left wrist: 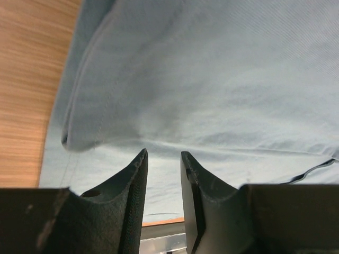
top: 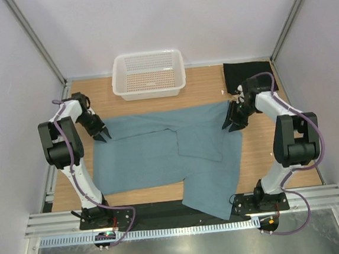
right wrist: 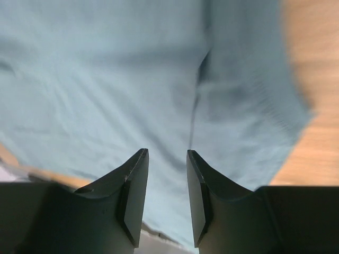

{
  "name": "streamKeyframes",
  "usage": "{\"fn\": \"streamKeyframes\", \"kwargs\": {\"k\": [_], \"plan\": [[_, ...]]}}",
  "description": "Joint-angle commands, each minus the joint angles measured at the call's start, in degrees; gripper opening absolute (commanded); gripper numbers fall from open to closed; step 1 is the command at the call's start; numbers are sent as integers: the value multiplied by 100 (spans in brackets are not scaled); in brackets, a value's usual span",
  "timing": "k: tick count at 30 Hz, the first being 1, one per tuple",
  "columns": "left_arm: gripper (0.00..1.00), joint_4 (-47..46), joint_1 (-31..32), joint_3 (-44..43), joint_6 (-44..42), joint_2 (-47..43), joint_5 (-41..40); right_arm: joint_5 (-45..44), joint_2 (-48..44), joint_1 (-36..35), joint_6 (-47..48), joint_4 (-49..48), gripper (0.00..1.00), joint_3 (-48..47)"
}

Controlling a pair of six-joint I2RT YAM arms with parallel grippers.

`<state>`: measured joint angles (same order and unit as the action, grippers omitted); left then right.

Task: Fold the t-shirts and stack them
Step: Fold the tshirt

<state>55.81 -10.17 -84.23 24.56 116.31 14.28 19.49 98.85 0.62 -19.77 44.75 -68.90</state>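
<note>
Pale walls close in your wooden bench (top: 279,153) on three sides; a white mesh basket (top: 148,75) sits at the top centre of the overhead view, against the back wall.

Your teal-blue t-shirt (top: 160,157) lies spread across the middle of the bench, filling most of the frame between the two arms; one flap is folded over its centre, and its lower right part hangs past the near edge of the bench onto the black base plate. Your black t-shirt (top: 245,73) lies folded flat in the upper right corner of the bench, just behind the right arm and apart from the teal one.

Your left tool (top: 103,134) is at the upper left corner of the teal-blue t-shirt; its wrist view shows the fingers parted by a narrow gap with nothing between them, and a rolled hem of the cloth lies just beyond the tips, bare wood at the left of that frame.

Your right tool (top: 233,123) is at the upper right corner of the same shirt; its fingers too stand apart with a modest gap, gripping nothing, with teal cloth beneath and wood at the right edge of its blurred view; whether either tool's tips touch the fabric you cannot tell.
</note>
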Motion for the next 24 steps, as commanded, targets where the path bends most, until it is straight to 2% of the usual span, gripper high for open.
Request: {"fn": "streamKeyframes", "kwargs": {"k": [1, 6, 12, 18, 24], "plan": [[32, -53, 33, 55, -30, -443, -22, 835, -392, -448, -9, 96, 41, 736], [32, 0, 42, 11, -74, -425, -40, 890, -787, -554, -203, 95, 38, 1527], [32, 8, 33, -41, -100, -355, -163, 723, -990, -563, -387, 113, 36, 1862], [31, 9, 15, -33, -118, -118, -347, 1074, -745, -555, -545, -361, 35, 2179], [31, -61, -2, 90, -127, -152, -374, 1013, -543, -555, -510, -449, 34, 2083]]}}
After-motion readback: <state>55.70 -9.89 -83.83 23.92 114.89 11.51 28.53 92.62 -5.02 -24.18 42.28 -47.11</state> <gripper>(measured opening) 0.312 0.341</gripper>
